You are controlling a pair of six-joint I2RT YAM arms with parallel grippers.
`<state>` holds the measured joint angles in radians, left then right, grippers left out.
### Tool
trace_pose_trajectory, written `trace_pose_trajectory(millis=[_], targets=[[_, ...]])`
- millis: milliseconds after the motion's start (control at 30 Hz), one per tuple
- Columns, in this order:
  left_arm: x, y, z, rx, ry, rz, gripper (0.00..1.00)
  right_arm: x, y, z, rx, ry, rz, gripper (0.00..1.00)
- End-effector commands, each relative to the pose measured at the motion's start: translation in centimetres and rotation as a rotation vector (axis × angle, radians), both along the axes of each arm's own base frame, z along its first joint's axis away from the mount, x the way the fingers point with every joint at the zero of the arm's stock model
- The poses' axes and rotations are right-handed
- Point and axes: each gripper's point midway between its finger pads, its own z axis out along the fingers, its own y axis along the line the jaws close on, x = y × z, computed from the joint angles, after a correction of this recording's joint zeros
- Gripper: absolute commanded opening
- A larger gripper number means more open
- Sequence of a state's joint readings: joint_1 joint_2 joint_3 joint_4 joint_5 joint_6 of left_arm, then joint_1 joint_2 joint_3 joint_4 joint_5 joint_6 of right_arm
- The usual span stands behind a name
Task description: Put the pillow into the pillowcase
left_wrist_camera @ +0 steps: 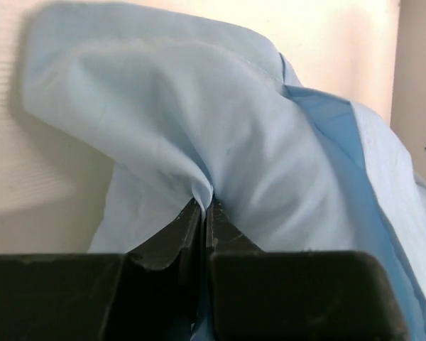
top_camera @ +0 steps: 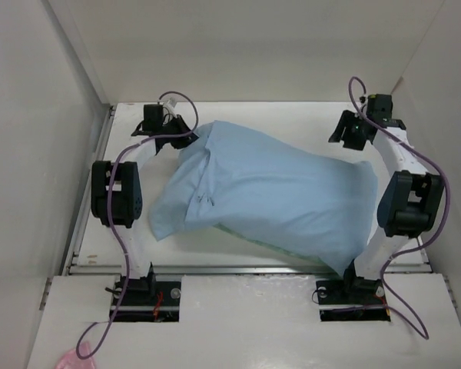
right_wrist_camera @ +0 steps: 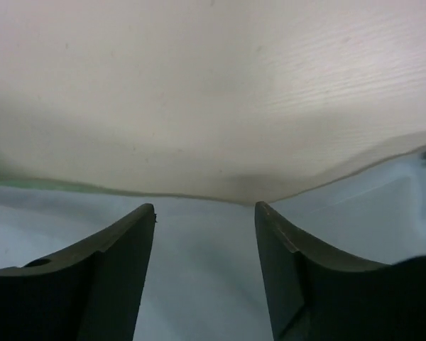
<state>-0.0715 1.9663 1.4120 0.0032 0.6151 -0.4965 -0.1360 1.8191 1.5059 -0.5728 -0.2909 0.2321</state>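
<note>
**A:** Left end effector (left_wrist_camera: 204,202), how does it stand?

**B:** Closed tight. The two fingers are pressed together, with a fold of the pillowcase (top_camera: 276,192) pinched between their tips. In the left wrist view the light blue cloth rises from the pinch and fills most of the frame. A darker blue band runs down the right side.

**A:** Where is that from above?

**B:** Upper left of the top view, at the pillowcase's far left corner.

**A:** And the right end effector (right_wrist_camera: 204,207)?

**B:** Its fingers stand apart with a clear gap, and nothing sits between the tips. Pale blue cloth lies beneath them across the lower part of the right wrist view. From above it sits at the upper right, near the pillowcase's upper right corner. I cannot tell whether it touches the cloth.

**A:** Where does the pillowcase lie?

**B:** In the middle of the table (top_camera: 292,114), between the two arms, slanting from upper left to lower right of the top view. It looks mostly smooth, with a few folds at the left and a thin pale green edge along its lower side. The pillow itself shows in none of the views.

**A:** Anything else?

**B:** A pink scrap (top_camera: 67,357) in the lower left corner, well apart from the pillowcase.
</note>
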Motion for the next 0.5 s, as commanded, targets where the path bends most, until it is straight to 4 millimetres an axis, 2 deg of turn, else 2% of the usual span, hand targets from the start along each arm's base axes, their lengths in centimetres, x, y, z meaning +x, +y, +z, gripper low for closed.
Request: trace_pose_trajectory(millis=[0,33,67,100,133,167,200,233,267,300,367,433,467], targets=[[0.3,2.1,9.2,0.021,-0.234,0.033,0.0,-0.2,-4.3,9.2,-0.212,-0.173,-0.131,0.65],[-0.1,4.2,9.4,0.042,-0.243,0.093,0.0,-1.1,-5.4,10.7,-0.233,-0.183,-0.196,0.78],[-0.2,4.9,10.5,0.044,-0.265,0.109,0.0,-1.1,-5.7,10.7,-0.236,-0.18,-0.217,0.85],[-0.6,6.1,9.3,0.069,-0.241,0.155,0.0,-2.2,-5.8,11.2,-0.242,-0.17,-0.236,0.92],[-0.8,6.9,9.3,0.078,-0.24,0.179,0.0,-2.8,-6.4,11.0,-0.239,-0.154,-0.275,0.99],[-1.1,8.0,9.8,0.09,-0.258,0.196,0.0,-3.4,-6.6,10.7,-0.244,-0.138,-0.296,0.99],[-1.2,8.6,9.7,0.097,-0.255,0.212,0.0,-4.3,-6.7,9.4,-0.252,-0.097,-0.3,0.99],[-1.5,8.6,8.8,0.098,-0.235,0.212,0.0,-5.0,-6.3,8.9,-0.243,-0.08,-0.29,0.99],[-1.6,9.2,9.4,0.107,-0.253,0.219,0.0,-5.5,-6.2,8.3,-0.235,-0.063,-0.295,0.99],[-1.8,9.2,9.0,0.114,-0.249,0.214,0.0,-6.4,-5.8,6.4,-0.217,-0.014,-0.295,0.99],[-1.9,9.2,8.8,0.114,-0.238,0.214,0.0,-6.8,-5.7,4.8,-0.206,0.012,-0.304,0.99],[-1.9,9.2,8.8,0.121,-0.242,0.209,0.0,-7.4,-4.4,2.5,-0.154,0.072,-0.257,0.99],[-2.0,9.2,8.6,0.121,-0.233,0.209,0.0,-6.9,-3.8,1.7,-0.125,0.066,-0.233,0.99]])
